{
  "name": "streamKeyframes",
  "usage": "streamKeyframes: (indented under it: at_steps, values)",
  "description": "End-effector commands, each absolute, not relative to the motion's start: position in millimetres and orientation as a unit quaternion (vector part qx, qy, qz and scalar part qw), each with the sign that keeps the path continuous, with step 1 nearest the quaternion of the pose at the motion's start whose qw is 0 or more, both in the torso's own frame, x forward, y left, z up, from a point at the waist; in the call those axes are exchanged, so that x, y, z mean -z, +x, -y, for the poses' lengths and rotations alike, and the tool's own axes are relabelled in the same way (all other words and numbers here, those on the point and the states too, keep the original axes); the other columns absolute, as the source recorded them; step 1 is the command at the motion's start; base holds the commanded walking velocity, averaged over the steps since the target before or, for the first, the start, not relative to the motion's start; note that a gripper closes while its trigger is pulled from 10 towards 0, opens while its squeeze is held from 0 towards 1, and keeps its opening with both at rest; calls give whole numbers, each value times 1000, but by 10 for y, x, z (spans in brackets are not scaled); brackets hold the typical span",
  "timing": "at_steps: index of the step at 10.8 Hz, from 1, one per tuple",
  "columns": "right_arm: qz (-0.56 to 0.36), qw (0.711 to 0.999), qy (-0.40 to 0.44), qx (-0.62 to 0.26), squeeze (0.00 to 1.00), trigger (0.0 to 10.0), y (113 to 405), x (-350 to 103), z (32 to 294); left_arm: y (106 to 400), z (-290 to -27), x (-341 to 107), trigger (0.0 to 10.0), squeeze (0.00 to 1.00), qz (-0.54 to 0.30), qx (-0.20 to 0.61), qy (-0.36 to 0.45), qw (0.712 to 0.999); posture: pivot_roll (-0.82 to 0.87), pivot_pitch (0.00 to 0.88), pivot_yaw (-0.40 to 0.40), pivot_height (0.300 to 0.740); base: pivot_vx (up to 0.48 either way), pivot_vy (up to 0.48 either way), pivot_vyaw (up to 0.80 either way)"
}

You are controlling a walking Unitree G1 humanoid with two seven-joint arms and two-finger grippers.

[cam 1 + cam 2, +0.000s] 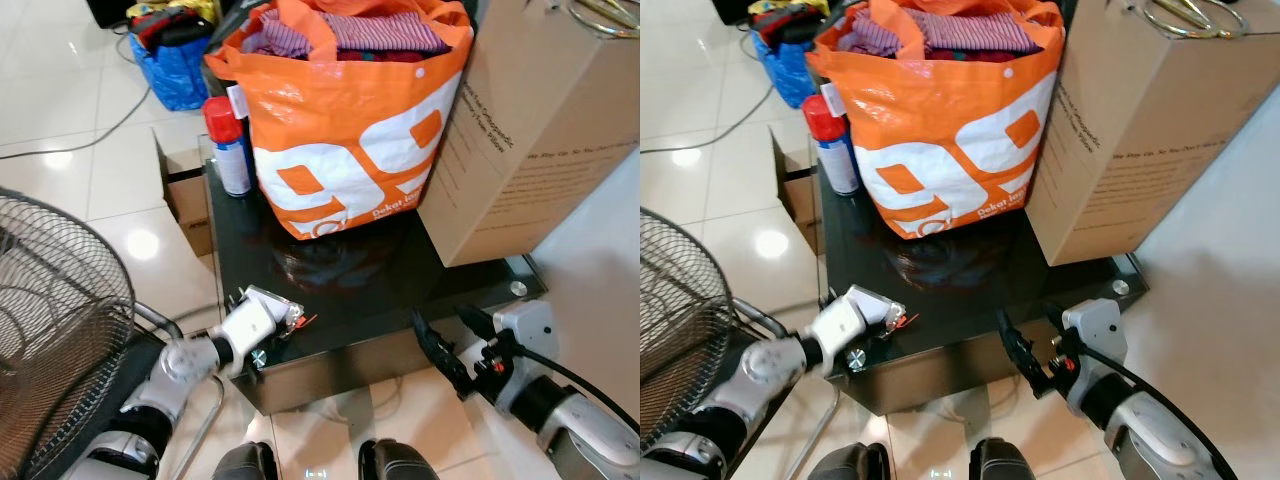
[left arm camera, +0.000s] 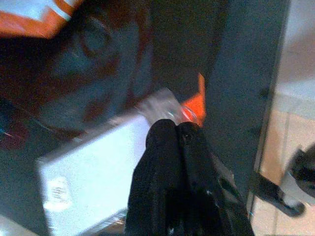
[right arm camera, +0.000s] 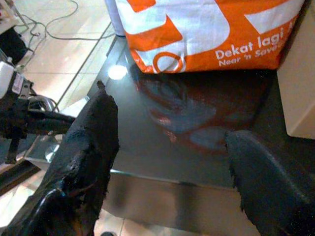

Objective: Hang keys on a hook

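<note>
Keys (image 2: pixel 189 110) sit pinched in the clenched left tool (image 2: pixel 174 129) over the black table (image 1: pixel 400 270) – right tool (image 3: pixel 167 147) released

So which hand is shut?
The left hand, fingers pressed together at the black table's front-left corner; the right hand is spread wide open.

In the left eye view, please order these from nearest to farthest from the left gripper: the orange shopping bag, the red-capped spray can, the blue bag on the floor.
From the left gripper, at the black table's front edge:
1. Orange shopping bag, on the table, just behind it.
2. Red-capped spray can, at the table's back left corner.
3. Blue bag, on the floor beyond the table.
</note>
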State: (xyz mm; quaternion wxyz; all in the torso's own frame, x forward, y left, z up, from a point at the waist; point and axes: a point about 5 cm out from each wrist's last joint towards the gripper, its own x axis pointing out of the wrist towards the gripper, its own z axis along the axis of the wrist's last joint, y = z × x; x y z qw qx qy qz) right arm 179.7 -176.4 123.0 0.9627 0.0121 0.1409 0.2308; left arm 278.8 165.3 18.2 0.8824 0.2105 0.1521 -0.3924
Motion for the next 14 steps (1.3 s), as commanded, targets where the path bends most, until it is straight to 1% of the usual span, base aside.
streamKeyframes:
  at_steps: [1, 5, 6, 7, 8, 9, 10, 11, 13, 14]
  values:
    - [-143, 963, 13, -227, 0, 10000, 1800, -1205, 1764, 2799, -1680, -209, 0, 0, -143, 386, 210, 887, -127, 116, 21, 740, 0, 0, 0]
    - [-130, 966, 16, -224, 0, 10000, 1912, -1182, 1757, 2990, -1664, -482, 0, 0, -84, 367, 202, 904, -98, 79, 20, 740, 0, 0, 0]
    - [-128, 966, 18, -223, 0, 10000, 1954, -1176, 1736, 3006, -1714, -429, 10000, 0, -124, 356, 250, 892, -91, 77, 19, 740, 0, 0, 0]
    - [-129, 966, 17, -223, 0, 10000, 1964, -1158, 1729, 2975, -1698, -338, 10000, 1000, -149, 354, 288, 877, -90, 84, 19, 740, 0, 0, 0]
    - [-134, 966, 14, -222, 0, 10000, 1953, -1141, 1732, 2932, -1606, -239, 10000, 1000, -150, 332, 313, 877, -101, 93, 18, 740, 0, 0, 0]
    - [-135, 966, 12, -221, 0, 10000, 1940, -1142, 1746, 2893, -1524, -184, 10000, 1000, -146, 319, 314, 882, -110, 99, 14, 740, 0, 0, 0]
    - [-140, 965, 7, -222, 0, 10000, 1910, -1150, 1780, 2832, -1380, -104, 10000, 1000, -145, 304, 308, 890, -122, 106, 9, 740, 0, 0, 0]
    - [-142, 965, 3, -221, 0, 10000, 1895, -1158, 1807, 2810, -1308, -55, 10000, 1000, -151, 294, 319, 888, -138, 110, 2, 740, 0, 0, 0]
    - [-144, 965, -2, -220, 0, 10000, 1869, -1181, 1848, 2803, -1257, -10, 10000, 1000, -156, 281, 347, 881, -151, 110, -1, 740, 0, 0, 0]
    - [-145, 964, -3, -221, 0, 10000, 1862, -1184, 1852, 2804, -1281, 14, 10000, 1000, -168, 275, 353, 878, -151, 115, -1, 740, 0, 0, 0]
